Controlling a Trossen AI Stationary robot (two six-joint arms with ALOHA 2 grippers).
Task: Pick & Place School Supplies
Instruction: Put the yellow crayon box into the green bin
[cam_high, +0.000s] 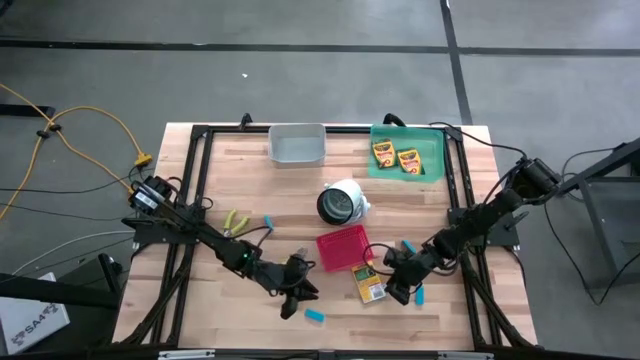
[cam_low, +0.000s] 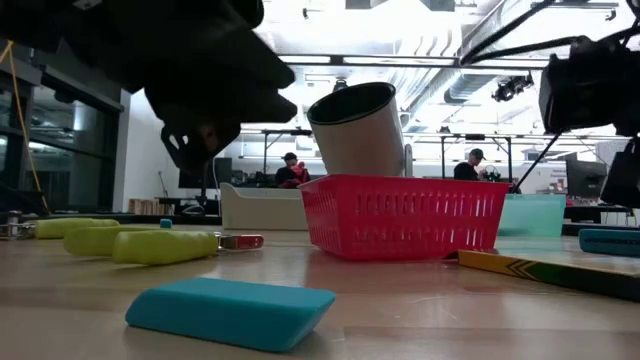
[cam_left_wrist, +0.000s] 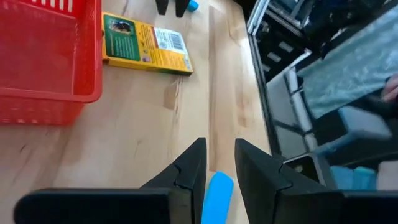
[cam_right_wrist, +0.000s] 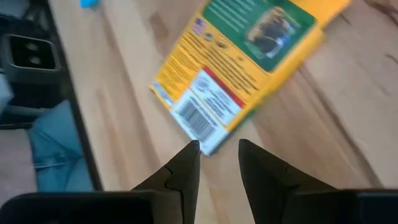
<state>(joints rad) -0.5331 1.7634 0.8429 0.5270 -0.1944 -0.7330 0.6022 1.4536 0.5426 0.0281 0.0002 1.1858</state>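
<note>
Nearest, a flat light-blue block (cam_high: 315, 316) lies on the wooden table (cam_high: 240, 335) near its front edge, with the left gripper (cam_high: 291, 301) parted just above it. Beside it, the right gripper (cam_high: 397, 290), fingers slightly apart, holds nothing and hovers at a glossy cardboard crayon box (cam_high: 367, 283) just before the slatted red basket (cam_high: 342, 247). Farther back, two crayon boxes (cam_high: 395, 156) rest in the green tray (cam_high: 432, 140).
</note>
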